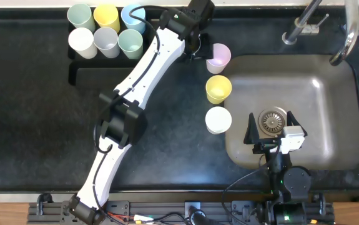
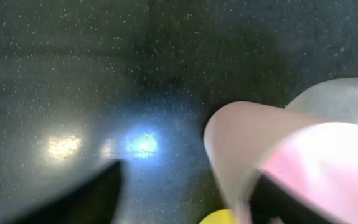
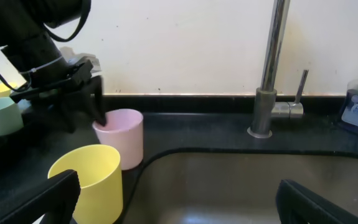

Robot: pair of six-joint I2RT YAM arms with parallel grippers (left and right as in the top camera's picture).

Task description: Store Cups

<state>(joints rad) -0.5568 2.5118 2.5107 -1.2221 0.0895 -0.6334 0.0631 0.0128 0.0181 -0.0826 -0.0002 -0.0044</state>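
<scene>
1. Pink cup (image 1: 218,57) stands upright, mouth up and long axis vertical, on the dark counter (image 1: 167,125) at the sink's (image 1: 316,81) left rim.
2. Yellow cup (image 1: 218,89) and white cup (image 1: 218,120) stand upright in line just below it in the top view.
3. Left gripper (image 3: 82,109) is at the pink cup's rim. Its jaws are wide apart and straddle the cup's wall, one finger (image 2: 291,199) inside, not clamped.
4. Right gripper (image 1: 271,128) hangs over the sink by the drain, jaws spread wide, holding nothing.
</scene>
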